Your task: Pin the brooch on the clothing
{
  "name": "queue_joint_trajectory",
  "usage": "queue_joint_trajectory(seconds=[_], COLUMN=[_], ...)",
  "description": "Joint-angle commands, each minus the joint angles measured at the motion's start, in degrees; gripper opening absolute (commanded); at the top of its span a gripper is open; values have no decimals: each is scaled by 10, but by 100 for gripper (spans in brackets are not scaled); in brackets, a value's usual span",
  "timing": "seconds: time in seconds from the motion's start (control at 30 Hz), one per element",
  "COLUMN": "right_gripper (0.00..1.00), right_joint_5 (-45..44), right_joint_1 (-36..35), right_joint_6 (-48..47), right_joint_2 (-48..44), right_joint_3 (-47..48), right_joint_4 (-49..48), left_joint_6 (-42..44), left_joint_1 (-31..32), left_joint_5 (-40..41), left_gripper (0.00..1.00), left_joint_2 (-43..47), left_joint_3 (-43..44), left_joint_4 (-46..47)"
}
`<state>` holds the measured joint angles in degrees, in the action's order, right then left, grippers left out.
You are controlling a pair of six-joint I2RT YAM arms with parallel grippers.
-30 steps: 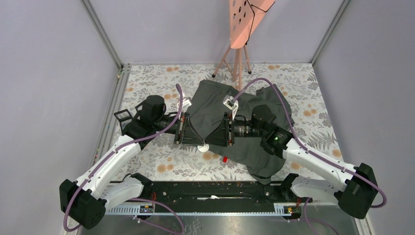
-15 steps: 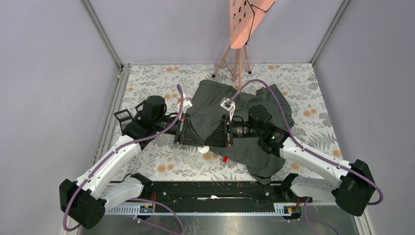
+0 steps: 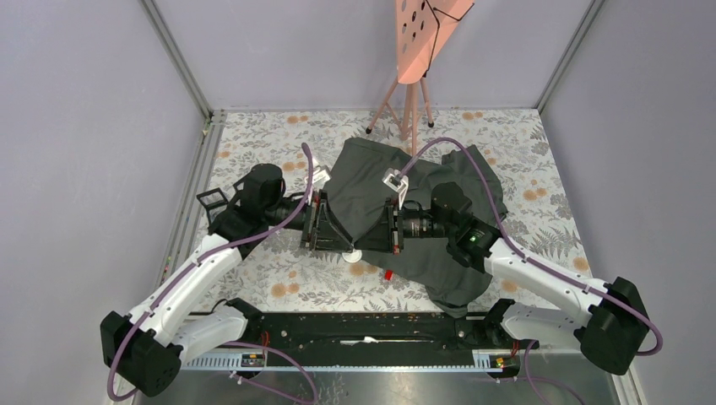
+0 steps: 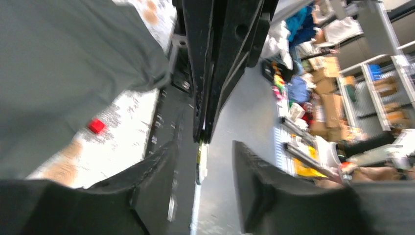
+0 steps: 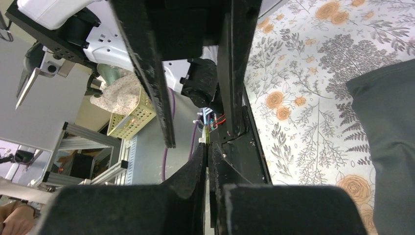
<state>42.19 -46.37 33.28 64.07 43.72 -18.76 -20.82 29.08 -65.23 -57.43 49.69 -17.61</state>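
The clothing (image 3: 365, 177), a dark grey T-shirt, lies crumpled at mid table, also in the left wrist view (image 4: 63, 73) and the right wrist view (image 5: 391, 122). Both grippers meet tip to tip above its near left edge. My right gripper (image 3: 361, 243) (image 5: 206, 147) is shut on the brooch (image 3: 353, 256), a small white disc seen edge-on as a thin white-green sliver (image 5: 204, 134) (image 4: 200, 166). My left gripper (image 3: 346, 243) (image 4: 204, 147) stands open, its fingers on either side of the brooch and apart from it.
A small red piece (image 3: 388, 274) (image 4: 96, 126) lies on the floral table cover just before the shirt. A wooden tripod with a pink board (image 3: 414, 51) stands at the back. A black rail (image 3: 363, 337) runs along the near edge.
My left gripper has opened and let go of the brooch. My right gripper has closed on it.
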Motion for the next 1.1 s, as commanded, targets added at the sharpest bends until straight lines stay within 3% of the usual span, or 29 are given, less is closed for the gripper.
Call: queue_joint_trajectory(seconds=[0.0, 0.07, 0.13, 0.4, 0.47, 0.67, 0.97, 1.07], right_gripper=[0, 0, 0, 0, 0, 0, 0, 0], right_joint_5=[-55, -92, -134, -265, -275, -279, -270, -265], right_joint_1=[4, 4, 4, 3, 3, 3, 4, 3], right_joint_6=[-11, -10, -7, 13, 14, 20, 35, 35], right_joint_2=[-34, -50, -68, -119, -122, -119, -110, -108], right_joint_3=[-15, -24, -36, -73, -72, -69, -68, -67], right_joint_4=[-28, -42, -67, -198, -212, -233, -252, -253], left_joint_6=[-27, -52, -89, -223, -259, -324, -360, -366], left_joint_1=[2, 3, 3, 15, 20, 35, 40, 41], left_joint_5=[50, 90, 121, 226, 234, 245, 255, 257], left_gripper=[64, 84, 93, 94, 90, 57, 36, 33], left_joint_2=[31, 46, 62, 97, 99, 86, 60, 55], left_joint_3=[9, -11, -38, -138, -154, -178, -187, -190], left_joint_4=[92, 140, 215, 413, 456, 557, 617, 626])
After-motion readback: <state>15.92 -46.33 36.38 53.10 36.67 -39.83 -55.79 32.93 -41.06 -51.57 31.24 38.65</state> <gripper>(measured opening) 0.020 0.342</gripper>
